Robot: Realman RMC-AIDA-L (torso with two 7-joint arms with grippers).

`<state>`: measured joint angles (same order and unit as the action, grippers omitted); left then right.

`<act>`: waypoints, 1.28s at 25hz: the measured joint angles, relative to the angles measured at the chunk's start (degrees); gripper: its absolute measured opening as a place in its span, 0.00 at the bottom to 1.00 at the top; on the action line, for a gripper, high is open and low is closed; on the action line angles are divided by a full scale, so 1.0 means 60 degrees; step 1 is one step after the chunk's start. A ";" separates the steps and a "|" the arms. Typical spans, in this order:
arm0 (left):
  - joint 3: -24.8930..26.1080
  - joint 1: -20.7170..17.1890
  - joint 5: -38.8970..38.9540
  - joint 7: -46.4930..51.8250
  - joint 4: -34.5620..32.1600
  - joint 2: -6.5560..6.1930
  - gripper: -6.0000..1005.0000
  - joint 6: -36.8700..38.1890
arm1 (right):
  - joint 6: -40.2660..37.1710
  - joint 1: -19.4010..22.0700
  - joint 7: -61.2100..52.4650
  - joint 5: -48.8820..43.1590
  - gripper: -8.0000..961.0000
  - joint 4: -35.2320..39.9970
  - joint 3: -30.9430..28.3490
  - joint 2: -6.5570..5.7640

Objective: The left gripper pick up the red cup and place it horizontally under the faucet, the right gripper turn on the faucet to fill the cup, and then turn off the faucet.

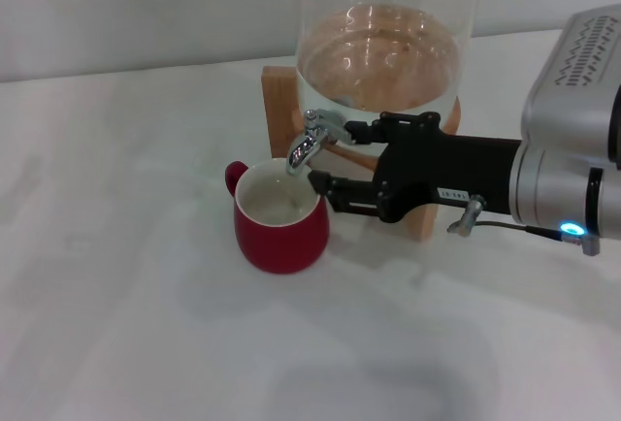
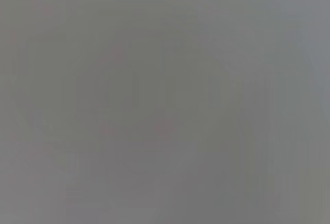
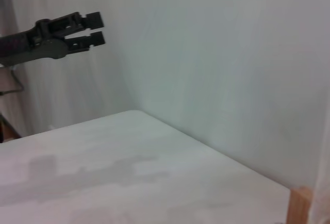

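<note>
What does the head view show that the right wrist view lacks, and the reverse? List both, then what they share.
Head only: the red cup under the faucet, the glass jar, the right gripper open at the faucet's lever. Right wrist only: the left gripper, open, raised in front of the wall. Both: the white table and the wooden stand.

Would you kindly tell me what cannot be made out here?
Left wrist view: uniform grey blur, nothing recognisable.
Head view: jar top cut by the upper edge; flow from the faucet, beside the right tool, into the red cup too faint.
Right wrist view: left tool distant, small.
</note>
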<state>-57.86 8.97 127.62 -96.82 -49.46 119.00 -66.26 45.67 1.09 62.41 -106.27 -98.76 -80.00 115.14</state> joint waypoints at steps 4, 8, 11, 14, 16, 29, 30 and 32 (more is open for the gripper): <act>0.0014 0.0000 -0.0001 -0.0005 0.0007 0.0001 0.88 0.0000 | 0.0148 -0.0152 -0.0001 -0.0055 0.75 0.0001 0.0072 -0.0003; 0.0018 0.0000 -0.0002 -0.0006 0.0023 0.0001 0.88 -0.0001 | 0.0351 -0.0236 0.0000 -0.0072 0.75 0.0001 0.0104 -0.0001; 0.0020 0.0000 -0.0001 -0.0006 0.0026 0.0001 0.88 -0.0001 | 0.0446 -0.0284 0.0000 -0.0075 0.75 0.0001 0.0107 -0.0001; 0.0021 -0.0004 -0.0007 -0.0006 0.0027 0.0002 0.88 -0.0001 | 0.0461 -0.0275 0.0000 -0.0076 0.75 0.0001 0.0101 -0.0001; 0.0020 -0.0017 -0.0013 -0.0007 0.0028 0.0001 0.88 -0.0001 | 0.0465 -0.0260 0.0000 -0.0059 0.75 0.0000 0.0095 -0.0001; 0.0007 -0.0069 -0.0016 0.0011 0.0048 0.0015 0.88 -0.0003 | 0.0522 0.0278 -0.0008 -0.0059 0.75 -0.0285 -0.0627 -0.0030; 0.0010 -0.0052 -0.0016 0.0009 0.0071 0.0015 0.88 -0.0001 | 0.0525 0.0371 -0.0008 -0.0067 0.75 -0.0355 -0.0694 -0.0030; 0.0017 -0.0015 -0.0017 0.0001 0.0112 0.0013 0.88 0.0032 | 0.0511 0.0581 -0.0008 -0.0089 0.75 -0.0499 -0.0850 -0.0028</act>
<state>-57.76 8.88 127.52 -96.81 -48.79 119.08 -66.07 48.74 4.57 62.37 -106.80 -101.75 -85.10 114.98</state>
